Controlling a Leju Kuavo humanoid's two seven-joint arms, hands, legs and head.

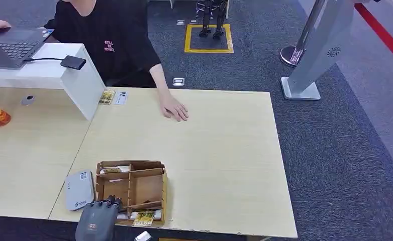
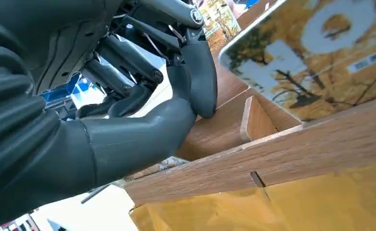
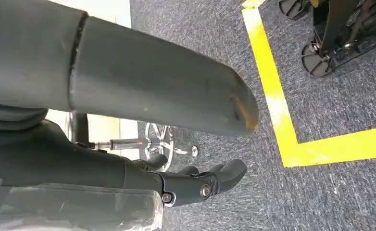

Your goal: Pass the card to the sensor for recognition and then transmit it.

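**Wooden organiser, card and reader on a pale desk**

Pale wood-grain table (image 1: pixel 209 140) is spanning most of the head view, butted against a second table on its left, with grey-blue carpet (image 1: pixel 345 150) lying beyond its right edge.

Person in a black shirt (image 1: pixel 111 40) is sitting at the far side, one hand (image 1: pixel 174 110) resting flat on the tabletop, the other at a laptop (image 1: pixel 8 47) on a raised white counter.

Brown wooden organiser box (image 1: pixel 131 193) is sitting near the table's front edge, divided into several compartments.

Grey card reader (image 1: pixel 79 190) is lying flat just beside the box, on its left.

Left hand (image 1: pixel 101 213) is reaching in from below, fingers resting at the box's near left corner. In the left wrist view the thumb (image 2: pixel 128 139) and a dark fingertip are pressing against a wooden divider (image 2: pixel 253 118); whether anything is pinched between them cannot be told.

Right hand (image 3: pixel 195 185) is hanging over carpet beside a yellow floor line (image 3: pixel 282 120), fingers open and extended with nothing in them.

Yellow printed card (image 1: pixel 144 217) is lying in the box's front compartment, just right of the left hand; the left wrist view shows an autumn-tree card (image 2: pixel 316 57) leaning close beyond the divider.

Two small cards (image 1: pixel 113 97) are lying by the counter's foot.
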